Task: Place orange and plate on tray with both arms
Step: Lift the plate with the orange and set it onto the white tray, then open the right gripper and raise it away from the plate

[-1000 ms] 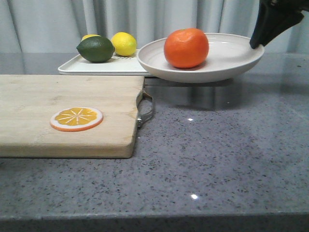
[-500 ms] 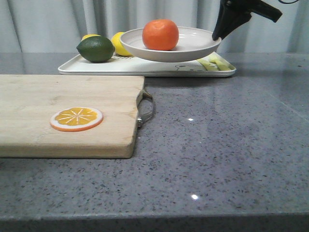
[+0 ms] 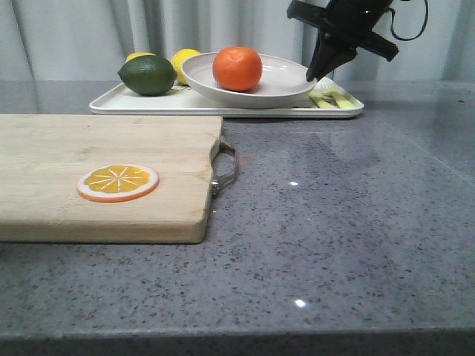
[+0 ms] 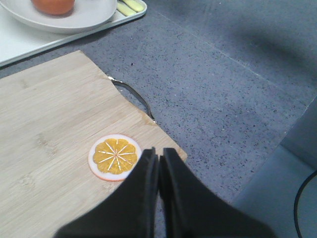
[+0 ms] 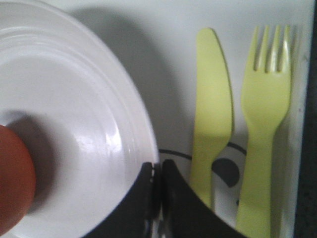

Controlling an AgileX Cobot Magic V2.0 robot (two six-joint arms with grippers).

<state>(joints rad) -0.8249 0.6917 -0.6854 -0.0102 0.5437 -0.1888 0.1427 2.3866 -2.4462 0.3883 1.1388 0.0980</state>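
The orange sits in the off-white plate, which I still hold tilted over the white tray at the back of the table. My right gripper is shut on the plate's right rim; in the right wrist view the gripper pinches the rim of the plate, with the orange at the edge. My left gripper is shut and empty, above the corner of the cutting board. The plate, the orange and the tray also show in the left wrist view.
A wooden cutting board with a metal handle lies front left, an orange slice on it. A green avocado and yellow lemons lie on the tray's left part. A yellow knife and fork lie on the tray's right end.
My right gripper has carried the plate with the orange leftward and back, then down toward the tray. The left arm is not in the earlier frames.
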